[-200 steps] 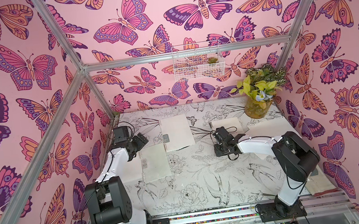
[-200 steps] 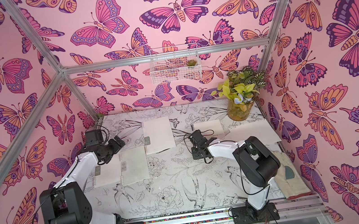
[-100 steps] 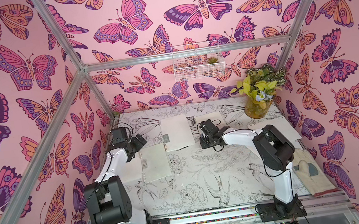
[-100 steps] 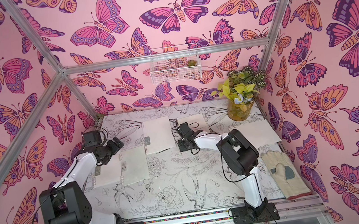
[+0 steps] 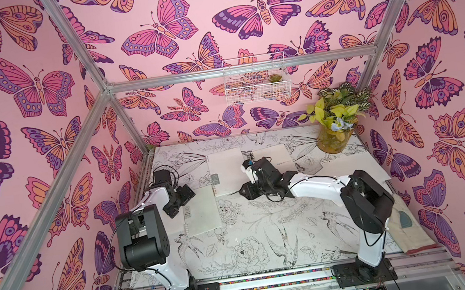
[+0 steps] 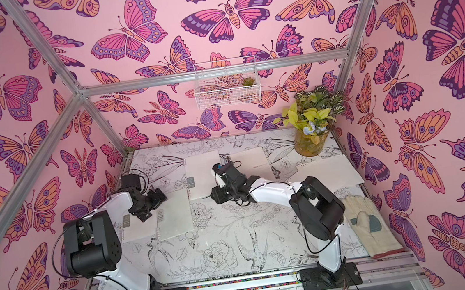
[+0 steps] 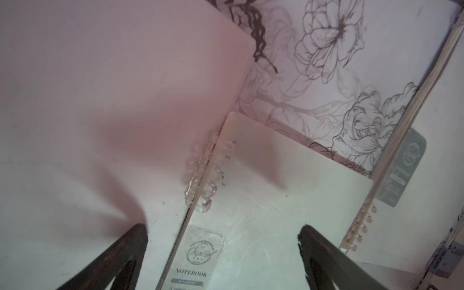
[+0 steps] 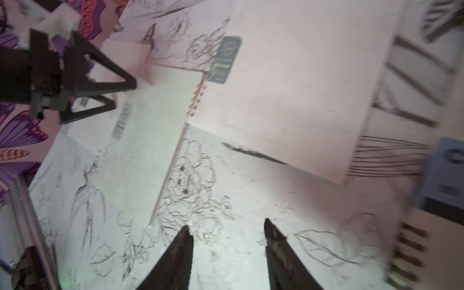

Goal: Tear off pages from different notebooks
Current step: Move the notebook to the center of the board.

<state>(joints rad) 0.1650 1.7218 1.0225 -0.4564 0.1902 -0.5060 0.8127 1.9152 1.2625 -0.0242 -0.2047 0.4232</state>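
Observation:
Several cream notebooks lie flat on the floral table. My left gripper [image 5: 182,199] [image 7: 223,227] hangs open just above the white-coiled notebook [image 5: 202,213] [image 7: 263,200], its fingers [image 7: 130,251] straddling the grey "NOTEBOOK" label [image 7: 198,256]. Another cream notebook [image 6: 132,229] lies against its coil side. My right gripper [image 6: 215,196] [image 8: 226,224] is open and empty over bare cloth, beside the middle notebook [image 5: 225,171] [image 8: 288,100]. Behind it lies the black-coiled notebook [image 5: 275,158] with a blue label [image 8: 444,170]. A loose page [image 5: 353,166] rests at the right.
A potted plant [image 5: 336,135] in a glass jar stands at the back right corner. A work glove [image 6: 370,231] lies at the right front edge. A wire basket [image 5: 256,78] hangs on the back wall. Metal frame posts border the table.
My right gripper has swung left from the right side of the table to the middle and its jaws have parted. The left gripper has come down.

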